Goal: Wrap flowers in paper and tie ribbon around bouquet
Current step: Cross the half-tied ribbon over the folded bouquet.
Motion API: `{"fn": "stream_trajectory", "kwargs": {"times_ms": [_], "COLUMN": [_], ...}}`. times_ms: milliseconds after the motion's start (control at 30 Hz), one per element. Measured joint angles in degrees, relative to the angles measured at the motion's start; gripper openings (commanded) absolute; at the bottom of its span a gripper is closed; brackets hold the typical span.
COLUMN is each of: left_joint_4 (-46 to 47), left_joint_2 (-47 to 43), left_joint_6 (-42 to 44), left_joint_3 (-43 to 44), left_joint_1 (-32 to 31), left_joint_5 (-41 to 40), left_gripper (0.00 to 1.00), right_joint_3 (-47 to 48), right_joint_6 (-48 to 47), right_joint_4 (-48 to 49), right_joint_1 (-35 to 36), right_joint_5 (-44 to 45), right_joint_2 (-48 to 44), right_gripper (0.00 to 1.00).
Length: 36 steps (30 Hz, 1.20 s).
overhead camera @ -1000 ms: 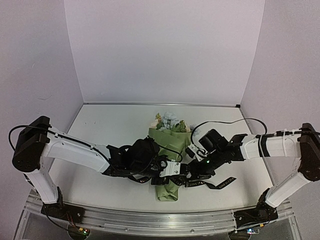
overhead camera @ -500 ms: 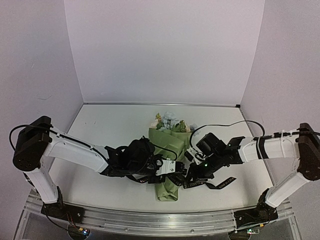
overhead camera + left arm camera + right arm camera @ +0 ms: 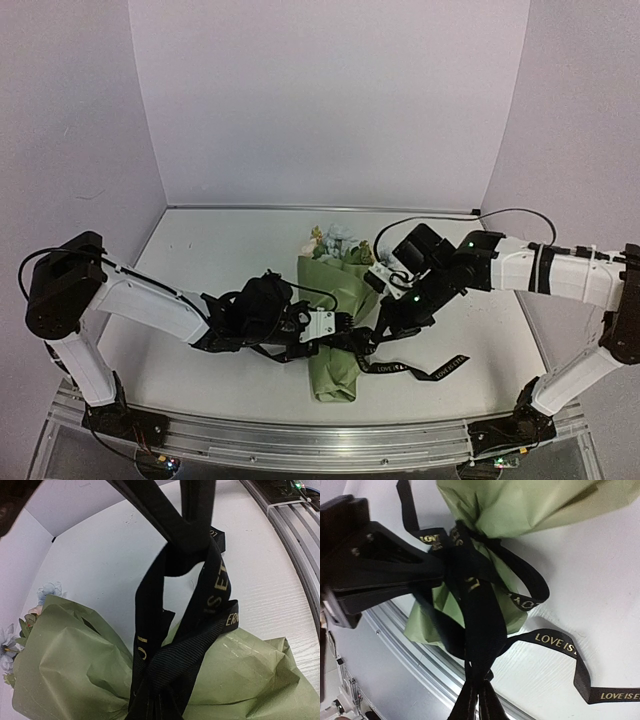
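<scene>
We see left gripper (image 3: 347, 337) and right gripper (image 3: 380, 327) both clamped on ribbon (image 3: 410, 369), bouquet (image 3: 335, 378) just beneath their tips; we judge uneven pulling could slide the loop off.

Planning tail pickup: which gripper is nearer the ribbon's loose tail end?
Right. The right gripper pinches ribbon just left of the tail end; the left gripper sits farther left, over the bouquet.
</scene>
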Motion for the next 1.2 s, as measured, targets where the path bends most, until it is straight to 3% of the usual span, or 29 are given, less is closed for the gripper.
{"fn": "stream_trajectory", "kwargs": {"times_ms": [367, 467, 567, 700, 867, 1200], "left_joint_4": [9.2, 11.2, 11.7, 12.2, 11.9, 6.3], "left_joint_2": [-1.5, -1.5, -2.1, -4.6, -9.3, -14.0], "left_joint_6": [3.5, 4.2, 4.7, 4.8, 3.1, -3.0], "left_joint_3": [-5.8, -7.1, -8.0, -9.4, -11.1, -9.6], "left_joint_1": [0.3, 0.3, 0.3, 0.3, 0.3, -1.2], "left_joint_5": [-3.8, -5.2, -6.6, -8.3, -10.4, -10.8], "left_gripper": [0.14, 0.2, 0.35, 0.46, 0.51, 0.49], "right_joint_3": [18.4, 22.8, 26.3, 29.4, 32.8, 36.7], "right_joint_6": [-5.9, -5.6, -5.0, -3.7, -0.9, 9.2], "right_joint_4": [-12.1, -13.7, -15.4, -17.2, -19.4, -21.2], "right_joint_1": [-1.6, -2.3, -2.7, -3.0, -3.1, -3.3], "right_joint_5": [0.0, -0.6, -1.2, -1.9, -1.9, -1.3], "right_joint_2": [11.7, 15.7, 18.2, 19.9, 21.8, 23.2], "right_gripper": [0.03, 0.03, 0.03, 0.02, 0.0, 0.0]}}
